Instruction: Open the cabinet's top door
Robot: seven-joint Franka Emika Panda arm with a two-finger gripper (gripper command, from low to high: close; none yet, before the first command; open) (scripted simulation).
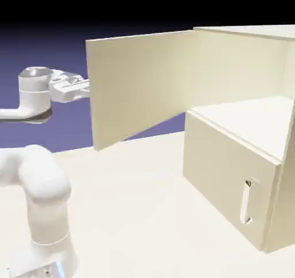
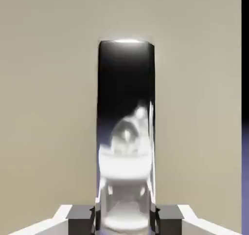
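The cabinet (image 1: 230,179), boxy and cream-beige, stood on the desk at the right of the exterior view, its upper compartment exposed. The top door (image 1: 141,84), a flat cream-beige panel, was swung wide open, upright, reaching from the cabinet toward the upper left of the frame. In the hand view, its long, glossy handle (image 2: 125,107) ran vertically through the middle, dark above and bright below.

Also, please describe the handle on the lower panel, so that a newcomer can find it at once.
Find the cream cabinet at the exterior view's right, its top door swung open. Below, the closed lower panel carries a short white bar near its right edge. The top door's handle is between the gripper's fingertips; this one has nothing on it.
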